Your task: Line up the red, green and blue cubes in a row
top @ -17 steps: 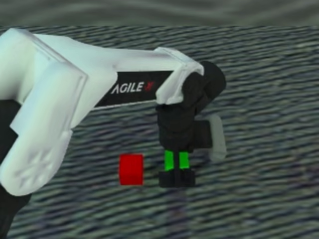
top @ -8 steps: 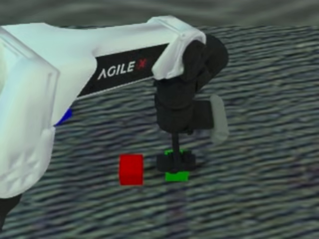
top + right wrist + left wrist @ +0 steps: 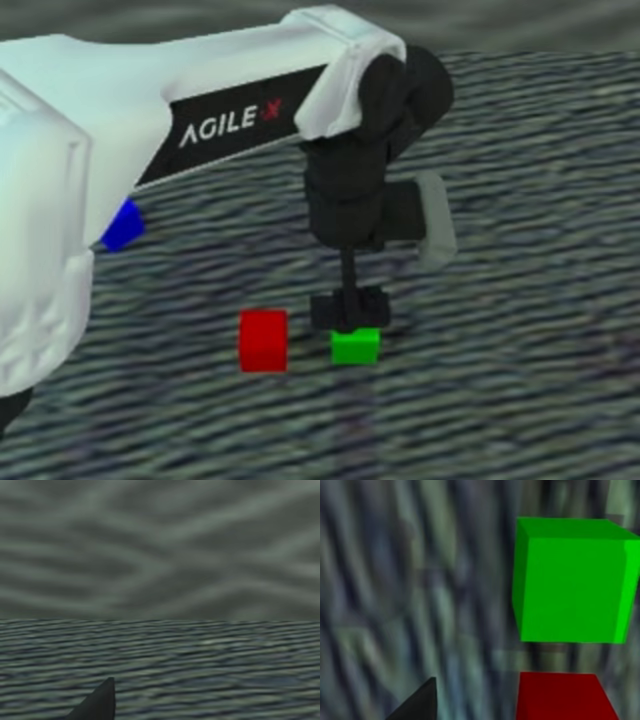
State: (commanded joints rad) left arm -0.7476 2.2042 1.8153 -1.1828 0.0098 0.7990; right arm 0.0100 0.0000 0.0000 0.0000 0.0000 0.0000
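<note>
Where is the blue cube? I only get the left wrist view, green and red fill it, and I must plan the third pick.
Observer: The blue cube lies toward the table's left in the top view, partly hidden by the left arm.
Operator: Are the left arm's jaws around green?
Observer: No. In the top view they hang open at the green cube's far edge, not around it.
Operator: Is the right arm near?
Observer: It is outside the top view; its wrist view shows only bare table.

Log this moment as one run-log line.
left gripper: open, above green cube | red cube: beside green | blue cube: apart
</note>
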